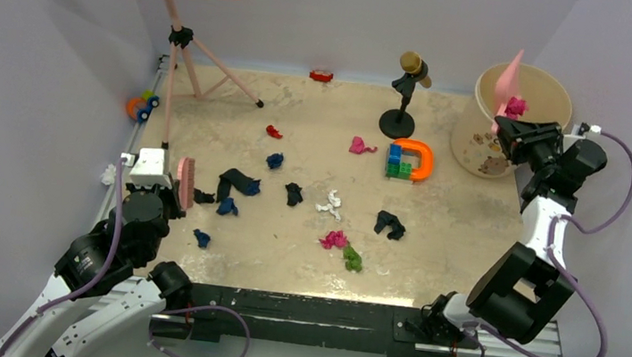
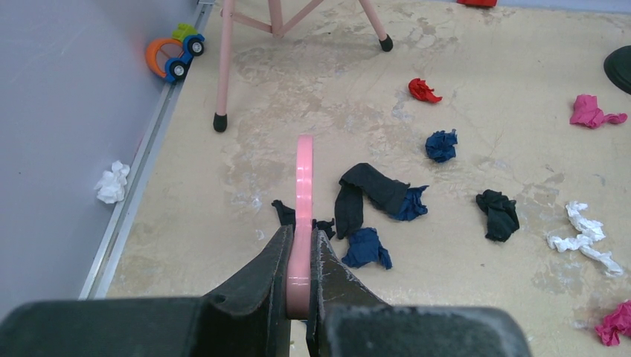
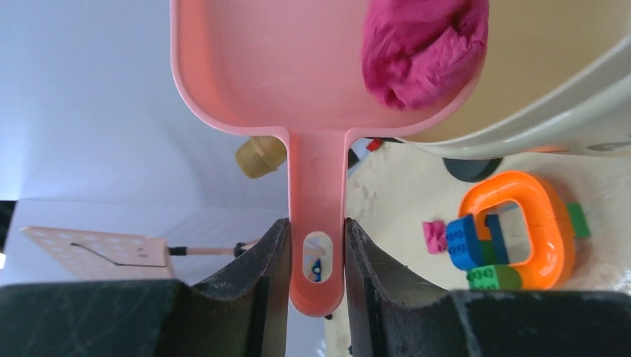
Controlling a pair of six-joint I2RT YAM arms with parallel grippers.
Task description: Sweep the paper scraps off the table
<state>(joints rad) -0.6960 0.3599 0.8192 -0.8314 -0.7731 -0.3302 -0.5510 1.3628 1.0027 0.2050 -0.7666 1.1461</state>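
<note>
**Top view:** The left pincer (image 1: 173, 191) is clamped on a pink plastic brush (image 1: 185, 182) at the left edge of the beige, marble-stained counter (image 1: 461, 213). The brush head stands just beside a small black wad. Crumpled paper scraps (image 1: 239, 181) in navy-black, blue, red, magenta, white and green lie strewn across the middle of the counter. At far right, the right pincer (image 1: 509, 125) grips a pink plastic dustpan (image 1: 511, 75), tipped up over a round beige bin (image 1: 560, 94) with a magenta paper wad (image 1: 516, 105) in the pan. A blue-green block stack inside an orange ring (image 1: 411, 160) and a black stand topped with a gold microphone (image 1: 405, 94) stand between the scraps and the bin.

**Left wrist view:** The fingers are shut tight on the brush's thin pink edge. Black and blue scraps lie just ahead and to its right. A pink tripod leg (image 2: 222, 67) stands farther on, and a white wad (image 2: 112, 182) lies beyond the metal rail (image 2: 126, 216), against the wall.

**Right wrist view:** The fingers press on both sides of the dustpan's handle. The magenta wad rests against the pan's rim, with the bin's wall just behind it.
</note>
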